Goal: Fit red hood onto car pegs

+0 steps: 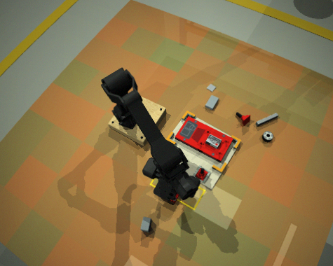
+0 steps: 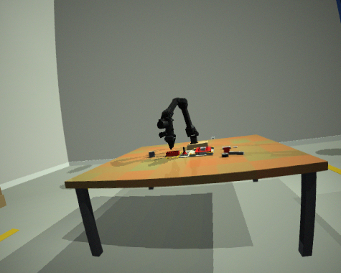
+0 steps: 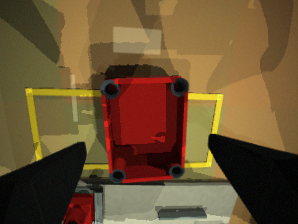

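The red hood [image 1: 174,198] [image 2: 173,153] [image 3: 142,112] lies inside the yellow outline, its hollow side and four dark-ringed corner holes facing the wrist camera. My gripper [image 2: 171,148] [image 3: 149,144] is open and empty above it, one finger out to each side, nearer the hood's jig-side end; neither finger touches it. In the top view the arm hides most of the hood and the fingers. The red chassis [image 1: 198,134] [image 2: 206,149] sits in the pale jig [image 1: 193,156] with the grey engine block [image 1: 213,141] on its deck. The pegs are too small to make out clearly.
The yellow outline [image 1: 199,199] [image 3: 33,115] borders the jig. A red knob [image 1: 202,173] stands on the jig's near end. Grey blocks [image 1: 212,102] [image 1: 146,224], a red part with a black stem [image 1: 245,119], a grey bar [image 1: 267,119] and a wheel [image 1: 268,136] lie around.
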Available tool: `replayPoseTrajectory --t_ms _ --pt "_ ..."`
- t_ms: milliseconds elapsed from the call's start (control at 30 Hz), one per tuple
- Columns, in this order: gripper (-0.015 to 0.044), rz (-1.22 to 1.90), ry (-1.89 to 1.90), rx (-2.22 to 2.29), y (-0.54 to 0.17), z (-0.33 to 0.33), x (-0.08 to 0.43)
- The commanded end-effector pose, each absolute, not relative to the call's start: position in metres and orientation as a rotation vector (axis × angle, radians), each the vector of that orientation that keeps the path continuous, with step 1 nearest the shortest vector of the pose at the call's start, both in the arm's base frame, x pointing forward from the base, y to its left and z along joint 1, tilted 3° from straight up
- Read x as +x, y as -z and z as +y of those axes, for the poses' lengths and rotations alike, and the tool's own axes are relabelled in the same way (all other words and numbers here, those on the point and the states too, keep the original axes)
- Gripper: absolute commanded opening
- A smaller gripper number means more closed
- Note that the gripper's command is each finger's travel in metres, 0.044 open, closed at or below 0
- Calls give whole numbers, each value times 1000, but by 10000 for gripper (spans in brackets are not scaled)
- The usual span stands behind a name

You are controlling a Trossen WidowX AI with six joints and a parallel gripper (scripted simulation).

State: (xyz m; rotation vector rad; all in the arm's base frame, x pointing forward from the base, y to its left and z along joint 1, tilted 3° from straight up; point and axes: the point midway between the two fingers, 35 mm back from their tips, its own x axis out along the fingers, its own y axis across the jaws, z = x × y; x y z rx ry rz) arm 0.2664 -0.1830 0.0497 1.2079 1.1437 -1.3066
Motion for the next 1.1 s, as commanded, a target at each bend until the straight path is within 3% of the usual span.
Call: replayPoseTrajectory --t_ms 0,1067 --pt "440 1147 1305 1215 -46 -182 266" --pt "440 1147 1305 1215 -30 -181 266"
